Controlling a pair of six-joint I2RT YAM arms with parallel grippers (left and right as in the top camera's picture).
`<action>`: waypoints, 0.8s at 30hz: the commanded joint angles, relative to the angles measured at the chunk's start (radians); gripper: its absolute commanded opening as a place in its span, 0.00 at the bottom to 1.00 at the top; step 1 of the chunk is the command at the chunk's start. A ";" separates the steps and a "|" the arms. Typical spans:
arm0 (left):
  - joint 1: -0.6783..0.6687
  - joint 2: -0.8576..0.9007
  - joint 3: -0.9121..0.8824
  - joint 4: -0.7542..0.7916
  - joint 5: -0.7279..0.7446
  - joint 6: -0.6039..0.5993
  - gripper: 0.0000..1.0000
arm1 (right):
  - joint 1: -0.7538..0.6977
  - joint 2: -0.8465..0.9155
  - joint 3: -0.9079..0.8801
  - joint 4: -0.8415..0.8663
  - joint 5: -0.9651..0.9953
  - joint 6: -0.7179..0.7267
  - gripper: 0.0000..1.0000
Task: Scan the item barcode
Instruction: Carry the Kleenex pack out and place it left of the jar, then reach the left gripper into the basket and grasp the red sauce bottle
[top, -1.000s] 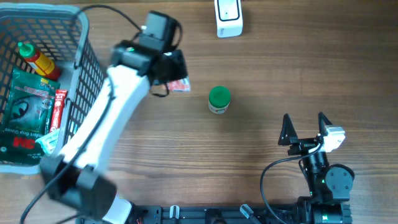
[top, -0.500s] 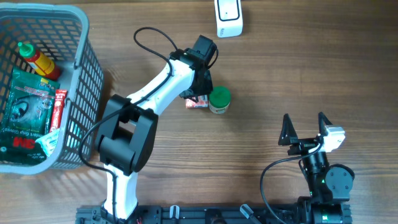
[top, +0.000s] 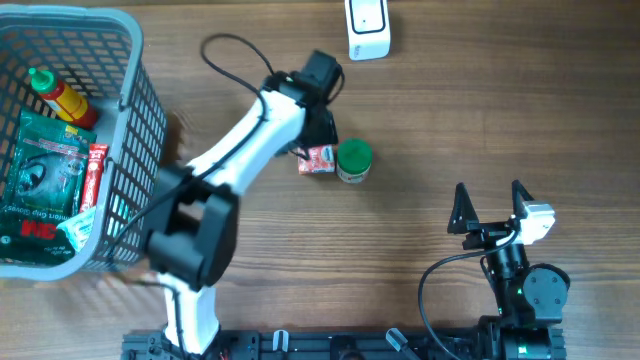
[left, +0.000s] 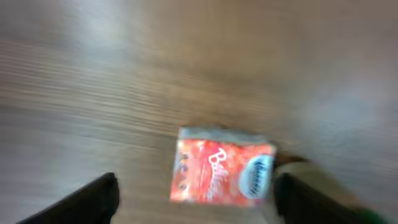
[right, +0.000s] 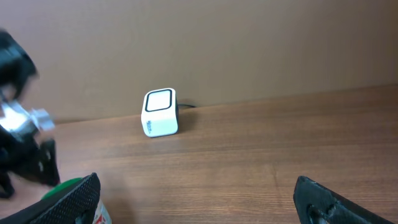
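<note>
A small red snack packet (top: 318, 160) lies flat on the wooden table, touching the left side of a green-lidded jar (top: 353, 160). My left gripper (top: 316, 138) hovers just over the packet's far side. In the left wrist view its black fingers (left: 99, 199) stand wide apart on either side of the blurred packet (left: 221, 174), not touching it; the left gripper (left: 196, 202) is open. The white barcode scanner (top: 367, 28) stands at the table's far edge, also visible as a white box (right: 160, 112) in the right wrist view. My right gripper (top: 490, 205) rests open and empty at the front right.
A grey wire basket (top: 140, 120) at the left holds a sauce bottle (top: 60, 95), a green bag (top: 40, 185) and a red stick pack (top: 93, 175). The left arm's cable (top: 225, 50) loops over the table. The green lid (right: 65, 185) shows behind my right gripper's (right: 199, 199) left finger in the right wrist view.
My left arm carried the red packet rightward from near the basket to the green jar. Its jaws have opened, and the packet now lies on the table. The right arm has not moved.
</note>
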 joint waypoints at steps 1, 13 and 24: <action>0.059 -0.229 0.109 -0.015 -0.087 0.055 0.94 | 0.004 -0.008 -0.002 0.004 0.006 -0.010 1.00; 0.477 -0.584 0.142 -0.008 -0.200 0.090 1.00 | 0.004 -0.008 -0.002 0.005 0.006 -0.010 1.00; 0.926 -0.457 0.103 0.082 -0.100 0.327 1.00 | 0.004 -0.008 -0.002 0.005 0.006 -0.010 1.00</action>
